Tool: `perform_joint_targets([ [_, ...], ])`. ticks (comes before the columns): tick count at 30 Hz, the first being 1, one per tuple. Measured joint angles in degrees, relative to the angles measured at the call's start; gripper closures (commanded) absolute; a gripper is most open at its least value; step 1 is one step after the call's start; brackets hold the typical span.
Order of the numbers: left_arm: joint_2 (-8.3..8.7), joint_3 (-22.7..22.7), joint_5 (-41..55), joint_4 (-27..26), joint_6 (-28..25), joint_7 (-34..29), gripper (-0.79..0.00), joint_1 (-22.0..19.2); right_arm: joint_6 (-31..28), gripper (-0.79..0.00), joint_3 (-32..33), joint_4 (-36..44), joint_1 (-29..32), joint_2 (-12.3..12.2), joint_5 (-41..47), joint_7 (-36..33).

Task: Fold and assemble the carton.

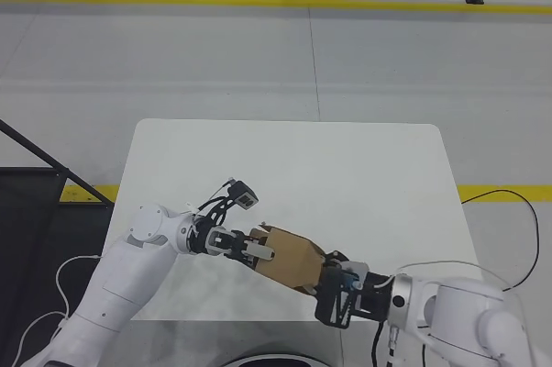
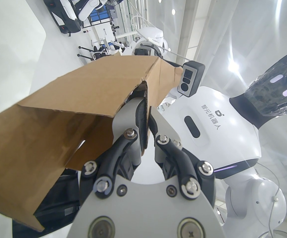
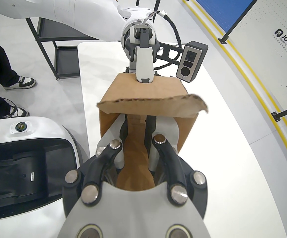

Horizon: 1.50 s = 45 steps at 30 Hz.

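carton (image 1: 290,261) over near edge of white table (image 1: 349,165), between both claws | left claw (image 2: 147,111) pinches one carton wall tight | right claw (image 3: 137,127) inside other open end, torn flap (image 3: 153,102) covers its front, grip: cannot tell | black rack (image 3: 56,48) beside table

The table (image 1: 349,165) before me is white, a wide rectangle with rounded corners, and its top is smooth and plain. Its far edge lies toward 12 o'clock and its near edge toward 6 o'clock, close to me. It stands on a pale grey floor (image 1: 212,64). A yellow line (image 1: 514,193) on this floor shows beside the table at 3 and at 9 o'clock. A second yellow stripe (image 1: 349,5) runs far off at 12 o'clock.
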<state>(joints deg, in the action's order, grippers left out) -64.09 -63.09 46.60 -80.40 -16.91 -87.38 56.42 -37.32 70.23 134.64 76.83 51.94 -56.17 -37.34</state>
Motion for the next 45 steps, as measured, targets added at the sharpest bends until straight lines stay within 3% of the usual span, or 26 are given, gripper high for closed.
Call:
perform_joint_targets([
  [23, -0.14, -0.1, -0.5, -0.2, 0.0, 0.0, 0.000, 0.2, 1.8, -0.243, -3.5, 0.0, -2.8, 0.4, 1.6, -3.9],
  [45, 0.24, -3.2, 0.4, -1.5, -0.6, 0.6, 0.000, 1.7, -0.4, -0.277, 6.6, 0.0, 5.3, -0.8, 2.3, 2.5],
])
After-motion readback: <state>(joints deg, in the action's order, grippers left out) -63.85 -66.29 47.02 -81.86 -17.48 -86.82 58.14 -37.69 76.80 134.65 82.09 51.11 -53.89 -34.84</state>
